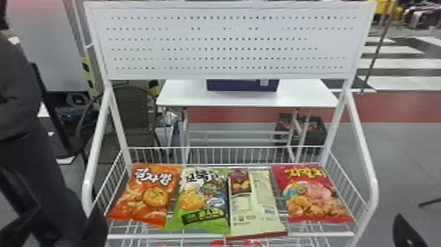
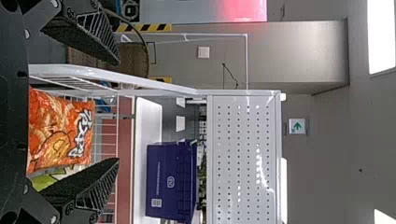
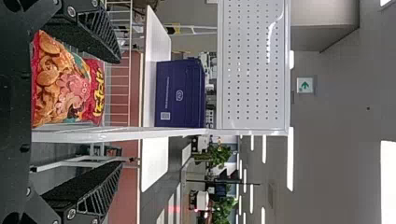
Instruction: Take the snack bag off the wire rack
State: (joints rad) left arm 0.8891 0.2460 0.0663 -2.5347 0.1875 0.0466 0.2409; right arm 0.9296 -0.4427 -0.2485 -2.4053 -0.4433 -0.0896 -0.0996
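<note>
Four snack bags on the wire rack (image 1: 137, 235), side by side on its upper shelf, all lying flat. From robot's left: orange bag (image 1: 147, 193), green bag (image 1: 203, 200), cream bag (image 1: 257, 203) with its printed back up, red bag (image 1: 311, 193). Task names no one bag; cannot tell which is wanted.

Right gripper (image 3: 120, 113): fingers spread wide, nothing between them. In head view, a dark fingertip of it at the near right, outside the rack's side frame. Left gripper (image 2: 117, 111): likewise wide open, holding nothing.

Key relation: red bag lies ahead of the right gripper and to its left, inboard, with the rack's right side rail close by. Right arm clearly nearer to it. Orange bag is the left arm's match; it shows beyond and between the left fingers, below their tips in height, I judge. Green and cream sit between the two, cream leaning to the right arm's share.

Long axis of each bag runs roughly front to back, away from the robot; orange and red slant a little. So a grasp across the width, fingers either side, looks the natural one.

Job at its start, by my reading: no bag gripped, all on the shelf. Next move calls for clearing the side frame, then going in and down over the chosen bag. Risk: a finger snagging wire, or nudging the neighbour where green and cream touch
</note>
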